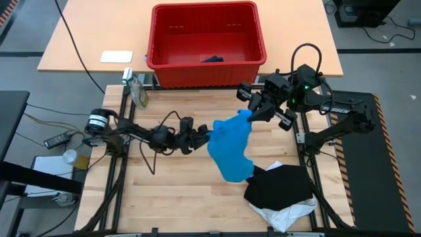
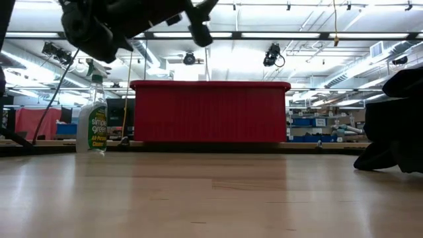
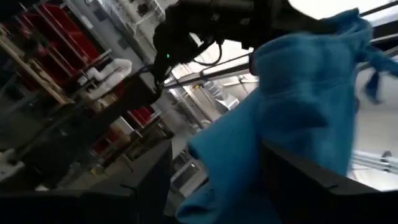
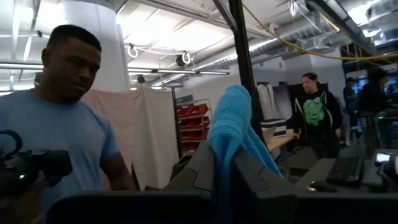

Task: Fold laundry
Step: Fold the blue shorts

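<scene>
The bright blue garment (image 1: 230,148) hangs between my two arms over the middle of the table. My right gripper (image 1: 248,113) is shut on its upper end. My left gripper (image 1: 205,136) is open at the garment's left edge, and in the left wrist view the blue cloth (image 3: 273,118) runs between its two spread fingers. The black garment (image 1: 279,184) lies bunched at the table's near right, partly on top of the white one (image 1: 288,214). In the low view the black garment (image 2: 396,125) shows at the right. My right gripper pinches a bunched fold at the blue garment's upper end (image 4: 231,134) between its two fingers, with a tuft of cloth standing out past the fingertips. The rest hangs slack below the hold. My left gripper has cloth between its open fingers (image 3: 298,183); whether they touch it, I cannot tell.
The red plastic basket (image 1: 207,39) stands past the table's far edge with a dark item inside. A spray bottle (image 1: 137,89) stands at the far left corner. Bare wood lies at the near left. People stand in the room beyond (image 4: 68,124).
</scene>
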